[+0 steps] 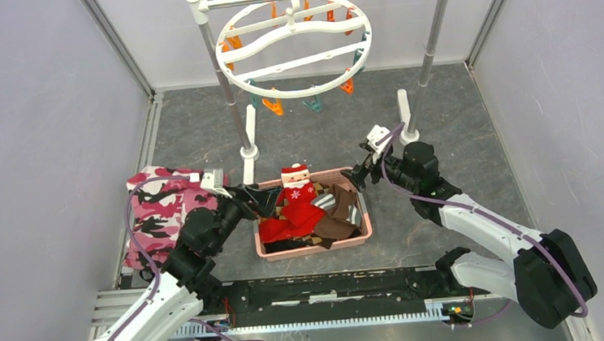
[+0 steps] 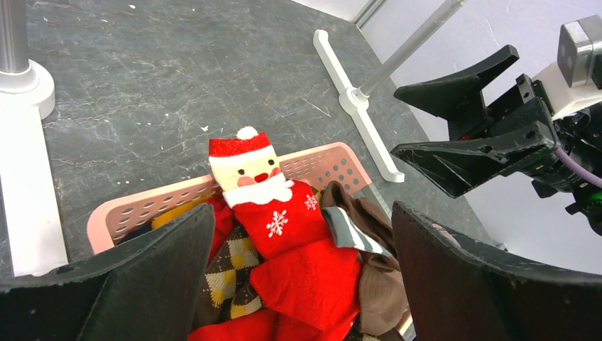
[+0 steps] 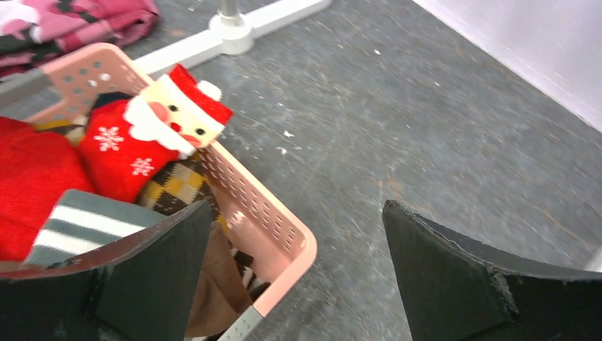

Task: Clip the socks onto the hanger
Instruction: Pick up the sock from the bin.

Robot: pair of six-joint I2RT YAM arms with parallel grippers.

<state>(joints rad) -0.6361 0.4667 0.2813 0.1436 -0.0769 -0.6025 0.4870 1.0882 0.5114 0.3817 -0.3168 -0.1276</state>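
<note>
I see reds and browns in the pink perforated plastic basket (image 1: 289, 252).
The red Santa-figure fabric sock (image 1: 295, 194) has white snowflakes; the long dark brown fabric socks (image 1: 336, 226) show a grey-and-white striped cuff.

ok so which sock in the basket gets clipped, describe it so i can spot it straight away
Find the pink basket low in the middle of the top view. The dark brown sock lies in its right half, with a grey-and-white striped cuff. Unlike the red Santa sock to its left and the diamond-patterned argyle socks, its body is plain brown.
</note>
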